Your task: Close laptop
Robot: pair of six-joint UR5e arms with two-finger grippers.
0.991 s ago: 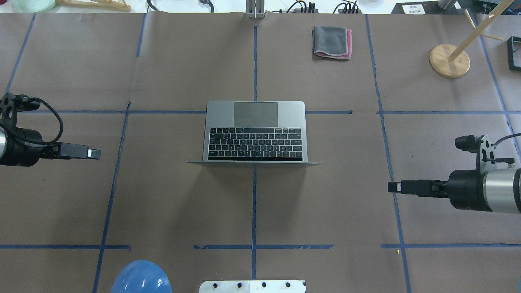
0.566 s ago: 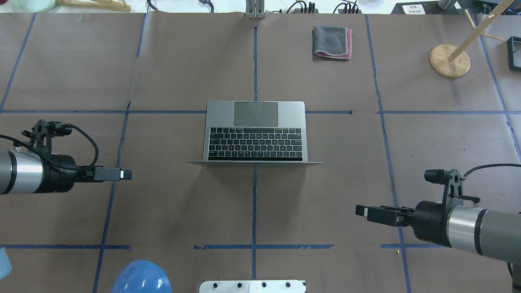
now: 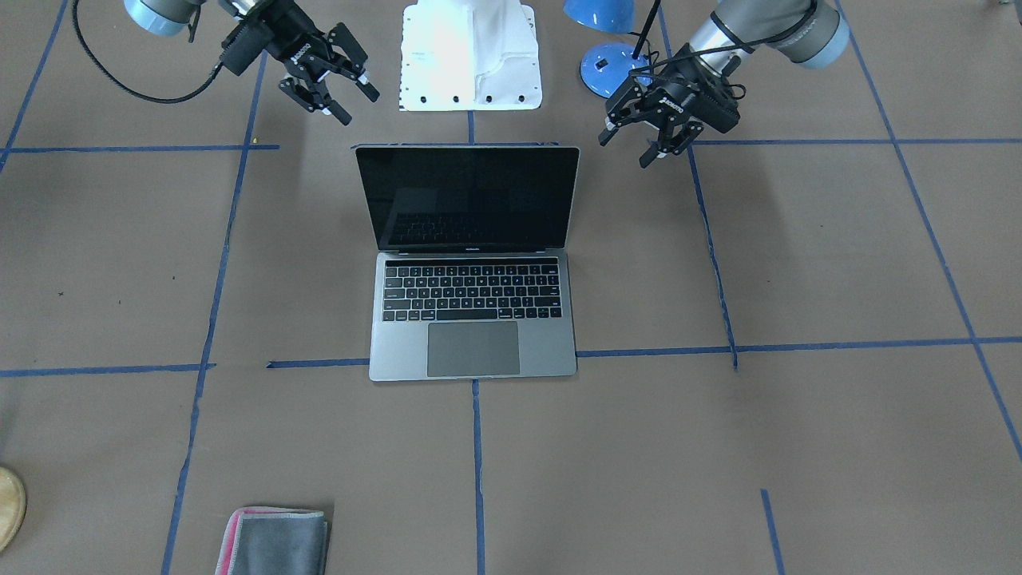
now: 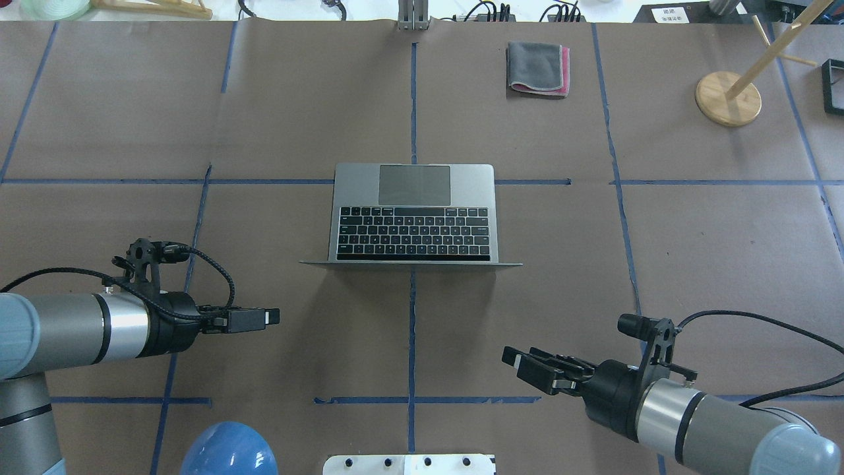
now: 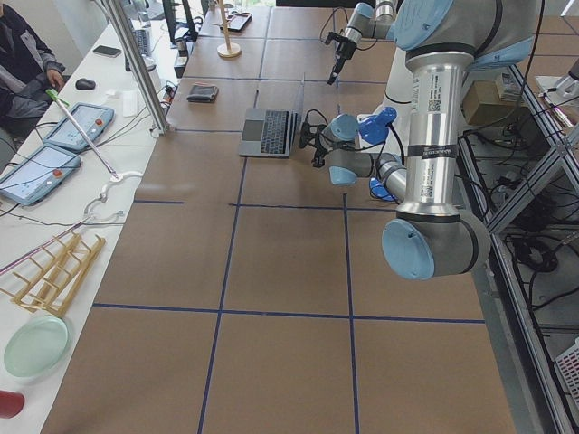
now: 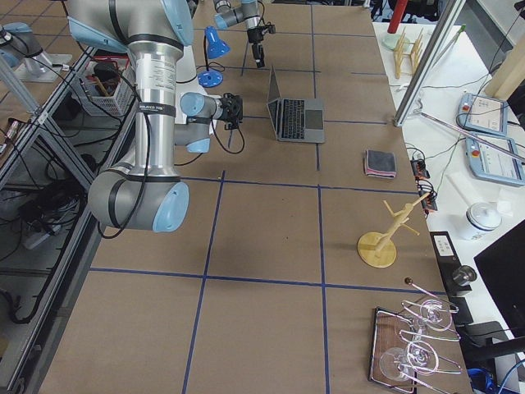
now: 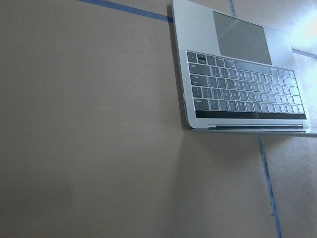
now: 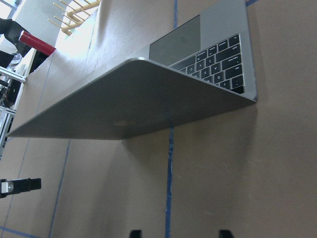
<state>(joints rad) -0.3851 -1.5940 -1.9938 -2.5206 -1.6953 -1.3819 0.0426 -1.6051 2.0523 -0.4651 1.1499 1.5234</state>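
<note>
overhead, the laptop (image 4: pixel 412 214) shows its lid edge-on, screen hidden.

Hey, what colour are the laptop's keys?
The keys are black, set in the laptop's grey deck; the front-facing view shows them best.

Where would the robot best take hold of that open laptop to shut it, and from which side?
Probably the top edge of the lid, near its middle, coming from the robot's own side. The laptop stands open with the lid's back facing the robot, so pushing there, farthest from the hinge, should fold it down over the keyboard.
</note>
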